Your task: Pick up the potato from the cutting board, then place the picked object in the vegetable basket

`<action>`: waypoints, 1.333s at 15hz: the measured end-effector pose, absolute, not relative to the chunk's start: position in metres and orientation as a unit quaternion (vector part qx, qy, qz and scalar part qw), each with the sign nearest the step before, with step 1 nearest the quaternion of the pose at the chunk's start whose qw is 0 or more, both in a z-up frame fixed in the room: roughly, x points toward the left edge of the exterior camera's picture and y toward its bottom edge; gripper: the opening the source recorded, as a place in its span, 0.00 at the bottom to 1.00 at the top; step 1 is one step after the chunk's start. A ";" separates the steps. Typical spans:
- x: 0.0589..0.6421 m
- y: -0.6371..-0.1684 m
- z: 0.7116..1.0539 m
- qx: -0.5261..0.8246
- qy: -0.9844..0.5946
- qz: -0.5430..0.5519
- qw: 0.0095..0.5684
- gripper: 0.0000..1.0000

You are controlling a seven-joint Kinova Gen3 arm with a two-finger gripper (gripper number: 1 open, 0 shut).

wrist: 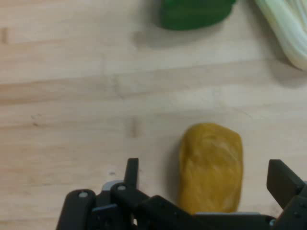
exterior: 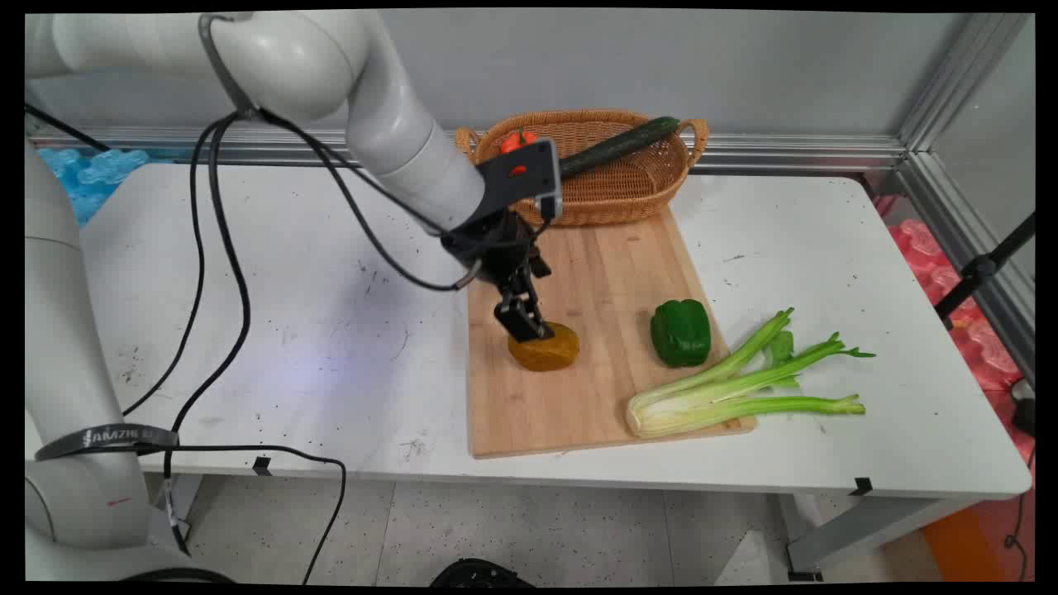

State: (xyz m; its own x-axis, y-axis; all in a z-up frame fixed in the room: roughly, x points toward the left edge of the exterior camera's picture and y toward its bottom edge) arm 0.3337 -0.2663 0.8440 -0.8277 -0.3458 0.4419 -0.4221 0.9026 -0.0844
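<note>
- The gripper [wrist: 206, 175] is spread wide around the yellow potato [wrist: 211, 165] on the cutting board [exterior: 612, 273].
- The oblong potato might roll away, maybe toward the green pepper [exterior: 680, 332].

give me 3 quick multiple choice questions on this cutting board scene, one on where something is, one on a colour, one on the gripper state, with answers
1. Where does the cucumber lie?
A. in the wicker basket
B. on the cutting board
C. on the floor

2. What colour is the bell pepper?
A. red
B. green
C. purple

3. How does the gripper stand?
A. shut, off to one side of the board
B. open, its fingers either side of the yellow potato
C. shut on the celery

Answers:
1. A: the main view shows the cucumber resting across the basket, its tip over the rim.
2. B: both views show it green, on the board.
3. B: the hand view shows a finger on each side of the potato, with gaps.
</note>
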 end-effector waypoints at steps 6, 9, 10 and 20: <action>0.333 -0.255 0.820 0.200 -0.954 0.082 0.208 1.00; 0.333 -0.258 0.809 0.201 -0.954 0.084 0.208 1.00; 0.333 -0.260 0.805 0.201 -0.953 0.086 0.208 1.00; 0.333 -0.265 0.780 0.202 -0.954 0.071 0.208 0.00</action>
State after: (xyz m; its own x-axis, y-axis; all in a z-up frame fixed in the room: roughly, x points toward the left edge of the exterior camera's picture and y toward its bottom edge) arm 0.3333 -0.2648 0.7801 -0.8316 -0.3568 0.4257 -0.4160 0.9079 -0.0516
